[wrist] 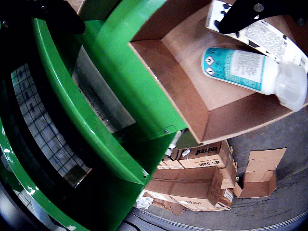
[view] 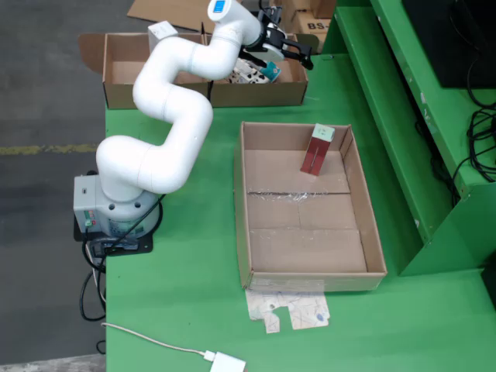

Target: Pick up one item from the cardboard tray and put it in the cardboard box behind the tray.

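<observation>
Your bottle lies on its side inside the cardboard box behind the tray; gripper hovers at the box's right end, jaws apart and empty, though the fixed view is small. Judged: drop done. You still hover away from the tray, where a red carton leans. Green table; grey concrete floor on its left in the fixed view.

White arm stretched rearward, its tool spread open.
</observation>
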Action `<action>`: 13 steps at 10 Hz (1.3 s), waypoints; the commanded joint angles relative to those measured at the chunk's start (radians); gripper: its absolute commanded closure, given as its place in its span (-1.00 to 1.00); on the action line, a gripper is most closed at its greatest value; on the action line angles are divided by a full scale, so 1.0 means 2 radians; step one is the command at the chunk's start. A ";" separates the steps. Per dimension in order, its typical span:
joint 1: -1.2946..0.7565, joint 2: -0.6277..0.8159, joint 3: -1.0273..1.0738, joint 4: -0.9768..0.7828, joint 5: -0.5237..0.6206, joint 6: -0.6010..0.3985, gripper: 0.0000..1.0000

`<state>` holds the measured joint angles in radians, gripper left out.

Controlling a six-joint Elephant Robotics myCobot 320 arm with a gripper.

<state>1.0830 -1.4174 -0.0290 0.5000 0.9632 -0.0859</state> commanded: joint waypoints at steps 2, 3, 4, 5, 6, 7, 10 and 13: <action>-0.077 0.044 0.014 0.006 -0.005 0.043 -1.00; -0.098 0.051 0.015 0.006 -0.005 0.058 -1.00; -0.120 0.057 0.014 0.006 -0.005 0.079 -1.00; -0.143 0.065 0.014 0.006 -0.005 0.093 -1.00; -0.165 0.069 0.014 0.006 -0.005 0.103 -1.00; -0.183 0.074 0.014 0.006 -0.005 0.117 -1.00; -0.218 0.085 0.014 0.006 -0.005 0.140 -1.00; -0.245 0.133 0.014 0.005 0.006 0.189 -1.00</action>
<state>0.6365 -1.2701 -0.0276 0.5000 0.9632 0.2054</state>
